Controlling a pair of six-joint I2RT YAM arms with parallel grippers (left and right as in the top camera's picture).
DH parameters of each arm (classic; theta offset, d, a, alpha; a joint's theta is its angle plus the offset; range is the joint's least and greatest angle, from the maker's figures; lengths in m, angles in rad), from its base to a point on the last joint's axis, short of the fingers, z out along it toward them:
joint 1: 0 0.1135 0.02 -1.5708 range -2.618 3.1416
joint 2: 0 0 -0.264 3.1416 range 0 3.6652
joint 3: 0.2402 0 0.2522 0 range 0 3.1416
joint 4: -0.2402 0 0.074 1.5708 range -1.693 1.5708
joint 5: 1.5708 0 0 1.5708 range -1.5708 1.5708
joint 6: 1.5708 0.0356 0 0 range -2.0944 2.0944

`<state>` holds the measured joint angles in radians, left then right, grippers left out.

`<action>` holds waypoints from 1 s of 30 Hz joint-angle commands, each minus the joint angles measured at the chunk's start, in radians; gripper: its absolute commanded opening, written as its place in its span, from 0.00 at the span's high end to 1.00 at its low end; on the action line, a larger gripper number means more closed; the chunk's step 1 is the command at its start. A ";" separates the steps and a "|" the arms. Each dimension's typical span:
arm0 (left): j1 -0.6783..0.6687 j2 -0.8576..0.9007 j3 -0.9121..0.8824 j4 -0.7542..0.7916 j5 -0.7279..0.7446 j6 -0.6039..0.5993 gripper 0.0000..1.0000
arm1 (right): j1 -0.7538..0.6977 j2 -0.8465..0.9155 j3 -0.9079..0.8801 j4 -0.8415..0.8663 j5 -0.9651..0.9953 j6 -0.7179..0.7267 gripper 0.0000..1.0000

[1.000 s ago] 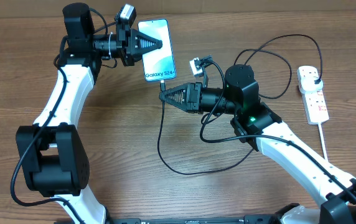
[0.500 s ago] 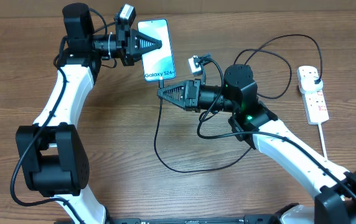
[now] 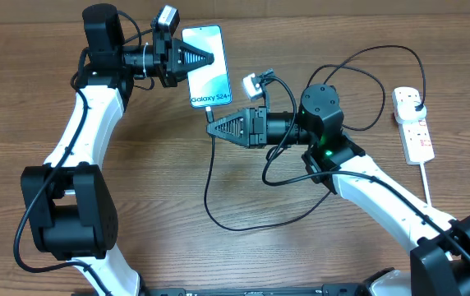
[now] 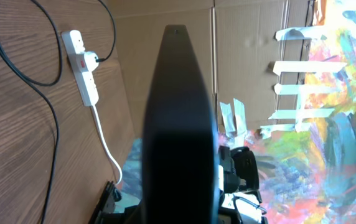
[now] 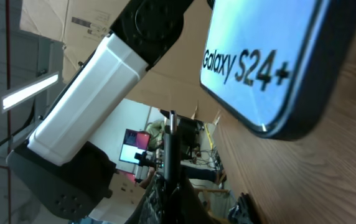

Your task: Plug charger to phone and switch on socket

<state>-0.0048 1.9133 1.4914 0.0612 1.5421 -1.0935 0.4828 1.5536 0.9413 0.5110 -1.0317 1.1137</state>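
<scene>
Fig.: phone (image 3: pixel 212 82) at 12 o'clock. L gripper (image 3: pixel 210 57) looks clenched at its 9 o'clock edge; it holds the phone up. R gripper (image 3: pixel 210 127) pinches charger (image 3: pixel 206 173) just below phone. I'd align tip squarely, then push straight in. Socket (image 3: pixel 413 125) at 3 o'clock.

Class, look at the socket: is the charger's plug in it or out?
In. The plug sits in the socket near its far end; the left wrist view shows the same.

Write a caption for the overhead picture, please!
Left gripper holds up the phone while right gripper holds the charger below it.
</scene>
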 commanded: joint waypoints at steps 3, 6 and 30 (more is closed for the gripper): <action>0.000 -0.016 0.011 0.007 0.037 0.008 0.96 | -0.029 0.001 -0.053 0.004 -0.011 -0.039 0.96; 0.000 -0.016 0.011 0.007 0.037 0.009 0.96 | -0.032 0.001 -0.058 0.005 0.007 -0.061 0.96; -0.032 -0.016 0.011 0.007 -0.001 -0.007 0.96 | -0.030 0.001 -0.058 0.034 0.051 -0.040 0.96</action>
<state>-0.0269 1.9133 1.4914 0.0612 1.5253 -1.0946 0.4534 1.5536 0.8856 0.5373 -0.9974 1.0695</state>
